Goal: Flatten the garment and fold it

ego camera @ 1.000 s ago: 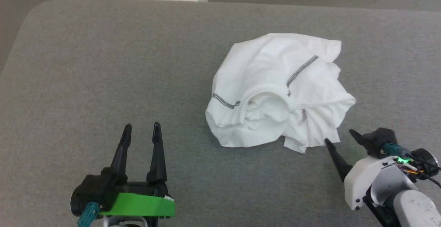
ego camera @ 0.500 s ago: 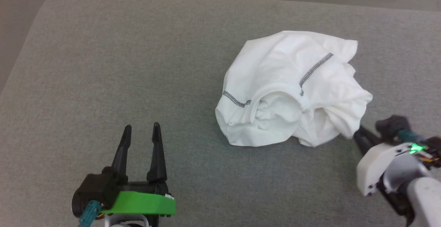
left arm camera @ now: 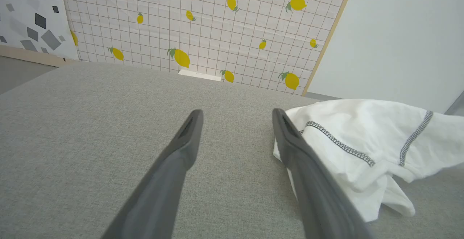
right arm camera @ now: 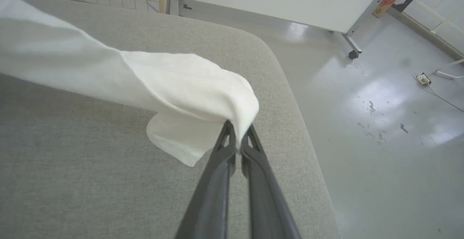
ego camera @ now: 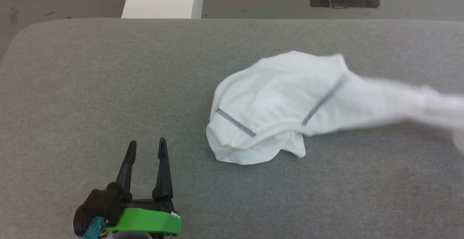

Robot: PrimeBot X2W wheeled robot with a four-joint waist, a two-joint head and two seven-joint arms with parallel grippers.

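Your right gripper (right arm camera: 237, 137) is clamped on 1 edge of the garment (right arm camera: 181, 83), pulling it taut, looks like to flatten it. The bulk lies just right of your left gripper (ego camera: 147, 143), fingers apart, empty.

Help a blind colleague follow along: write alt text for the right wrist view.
The right hand is shut on a bunched edge of the white garment, which stretches to the upper left above the grey fabric table. A glossy floor lies beyond the table's rounded corner.
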